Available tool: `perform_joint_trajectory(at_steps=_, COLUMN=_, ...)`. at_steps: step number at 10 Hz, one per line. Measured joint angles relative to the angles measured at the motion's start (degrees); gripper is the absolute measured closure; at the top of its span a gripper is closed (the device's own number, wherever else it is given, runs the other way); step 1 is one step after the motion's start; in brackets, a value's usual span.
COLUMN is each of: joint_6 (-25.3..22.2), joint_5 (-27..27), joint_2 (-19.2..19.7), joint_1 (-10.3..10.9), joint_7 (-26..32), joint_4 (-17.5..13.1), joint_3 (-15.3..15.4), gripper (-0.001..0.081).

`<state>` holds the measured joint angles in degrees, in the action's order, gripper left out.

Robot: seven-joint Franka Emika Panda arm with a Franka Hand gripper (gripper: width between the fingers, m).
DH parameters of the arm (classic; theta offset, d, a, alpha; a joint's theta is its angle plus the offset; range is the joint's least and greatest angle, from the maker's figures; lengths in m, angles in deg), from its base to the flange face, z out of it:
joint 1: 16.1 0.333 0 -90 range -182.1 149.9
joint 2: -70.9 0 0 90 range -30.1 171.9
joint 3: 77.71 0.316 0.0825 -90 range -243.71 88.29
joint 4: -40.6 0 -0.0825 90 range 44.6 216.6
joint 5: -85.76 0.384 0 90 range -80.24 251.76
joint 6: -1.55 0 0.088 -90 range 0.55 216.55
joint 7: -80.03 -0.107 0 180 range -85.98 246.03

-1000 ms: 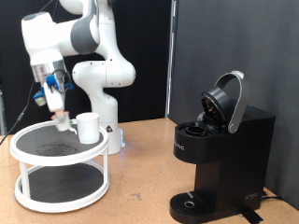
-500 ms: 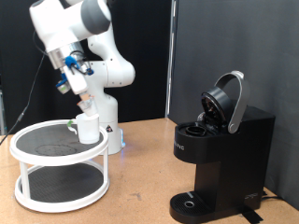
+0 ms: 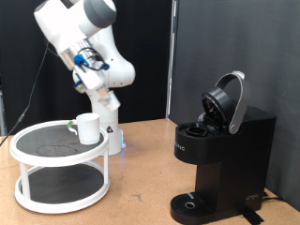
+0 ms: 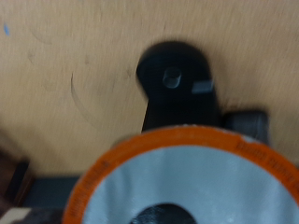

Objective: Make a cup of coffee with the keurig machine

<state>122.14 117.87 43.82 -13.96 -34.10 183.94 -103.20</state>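
One pod (image 4: pixel 182 191), light and thin-walled, fills my view over the table; can't tell if my fingers pinch its rim. Cup (image 3: pixel 88 127) waits.

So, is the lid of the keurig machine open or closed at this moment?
Open. In the exterior view, the keurig machine has its domed lid tilted up and back, leaving a gap over the pod holder.

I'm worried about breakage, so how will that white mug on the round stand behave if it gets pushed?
The mug looks like rigid glazed ceramic, so probably smooth and breakable if dropped. It stands upright near the rim of the raised white stand, so a shove toward the edge could knock it off. It looks a bit taller than wide, so it would likely tip before sliding.
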Motion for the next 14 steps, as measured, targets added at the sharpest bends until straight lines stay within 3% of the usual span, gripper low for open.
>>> perform_joint_trajectory(at_steps=3, joint_6=-1.29, joint_5=7.17, joint_2=0.97, joint_1=4.23, joint_7=-0.95, joint_4=-2.34, joint_3=0.98, gripper=0.0404)
perform_joint_trajectory(at_steps=5, joint_6=1.5, joint_5=7.61, joint_2=1.52, joint_1=4.82, joint_7=-5.02, joint_4=-3.21, joint_3=3.69, gripper=0.0404)
perform_joint_trajectory(at_steps=6, joint_6=1.21, joint_5=7.61, joint_2=1.51, joint_1=4.8, joint_7=-4.45, joint_4=-3.14, joint_3=3.49, gripper=0.0404)
perform_joint_trajectory(at_steps=8, joint_6=1.04, joint_5=13.04, joint_2=2.18, joint_1=6.03, joint_7=-3.98, joint_4=-3.43, joint_3=3.37, gripper=0.0404)
perform_joint_trajectory(at_steps=14, joint_6=-2.61, joint_5=14.46, joint_2=8.99, joint_1=10.84, joint_7=-5.58, joint_4=-10.27, joint_3=7.06, gripper=0.0404)
